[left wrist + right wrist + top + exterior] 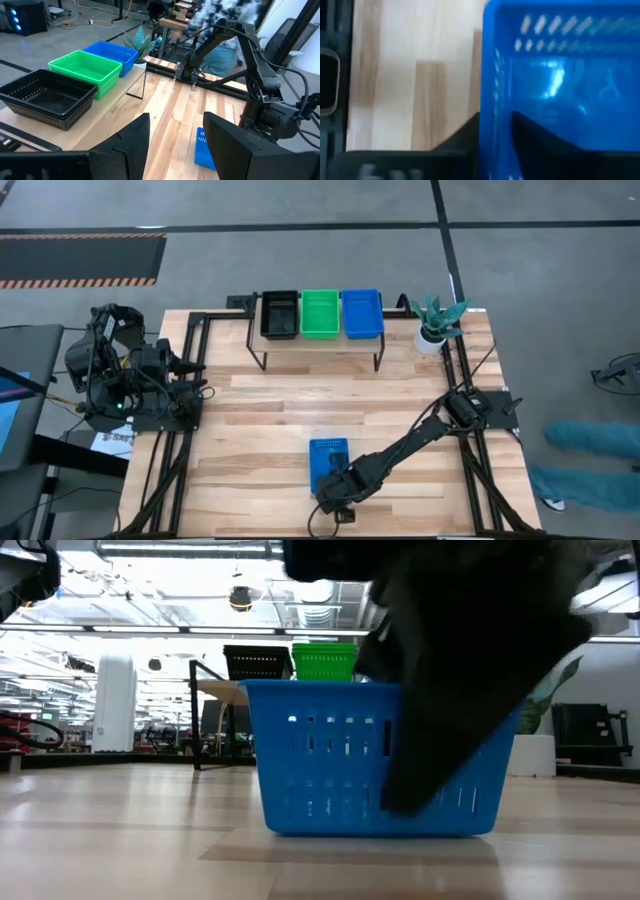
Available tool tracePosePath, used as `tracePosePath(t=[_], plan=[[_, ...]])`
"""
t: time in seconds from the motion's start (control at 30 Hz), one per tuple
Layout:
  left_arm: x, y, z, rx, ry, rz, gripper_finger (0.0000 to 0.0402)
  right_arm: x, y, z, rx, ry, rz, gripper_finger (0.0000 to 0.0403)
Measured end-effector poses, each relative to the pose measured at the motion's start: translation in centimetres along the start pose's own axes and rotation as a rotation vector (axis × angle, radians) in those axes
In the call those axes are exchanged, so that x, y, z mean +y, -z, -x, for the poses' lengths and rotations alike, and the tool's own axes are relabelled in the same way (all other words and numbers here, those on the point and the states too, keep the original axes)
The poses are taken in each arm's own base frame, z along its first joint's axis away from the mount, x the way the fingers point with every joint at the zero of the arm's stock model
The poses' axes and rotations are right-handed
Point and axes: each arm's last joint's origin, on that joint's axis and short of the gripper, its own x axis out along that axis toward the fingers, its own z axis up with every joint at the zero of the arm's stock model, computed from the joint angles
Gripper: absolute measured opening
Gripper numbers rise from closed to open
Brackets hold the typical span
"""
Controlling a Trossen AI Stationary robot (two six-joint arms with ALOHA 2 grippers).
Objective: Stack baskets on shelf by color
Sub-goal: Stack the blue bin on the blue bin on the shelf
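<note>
A blue basket (pixel 327 458) (pixel 330 770) stands on its bottom on the tabletop near the front edge. My right gripper (pixel 335 490) (pixel 495 135) is down at its near end, fingers slanting steeply down. On the shelf (pixel 320 345) at the far edge, side by side, rest black baskets (pixel 279 314), two stacked green baskets (pixel 320 313) and a blue one (pixel 362 313). The black ones are stacked (pixel 47 97). My left gripper (pixel 175 130) hangs open above the table's left side, away from everything. My right gripper has the blue basket's near short wall (pixel 495 100) between its fingers, right of the wall's middle. One finger (pixel 465 137) is outside and one (pixel 540 137) inside the basket. They come from above, slanting down. The basket sits flat on the table.
A potted plant (pixel 435 325) stands at the far right corner beside the shelf. Bare wood lies between the shelf and the blue basket. A person's legs (pixel 590 450) show on the floor to the right of the table.
</note>
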Motion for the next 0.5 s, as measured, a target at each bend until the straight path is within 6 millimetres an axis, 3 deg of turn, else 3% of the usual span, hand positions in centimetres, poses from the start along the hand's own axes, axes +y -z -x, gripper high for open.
tracePosePath(t=[0.17, 0.33, 0.5], plan=[[0.0, 0.0, 0.0, 0.0, 0.0, 0.0, 0.0174, -0.2, -0.2, 0.7, 0.0, 0.0, 0.053, 0.0017], [0.0, 0.0, 0.0, 0.003, 0.0, -0.006, 0.0174, -0.6, -1.2, 4.0, -0.033, -0.003, 0.113, 0.0006], [0.0, 0.0, 0.0, 0.004, 0.0, -0.009, 0.0174, -2.1, -2.6, 10.7, -0.175, 0.044, 0.196, 0.0004]])
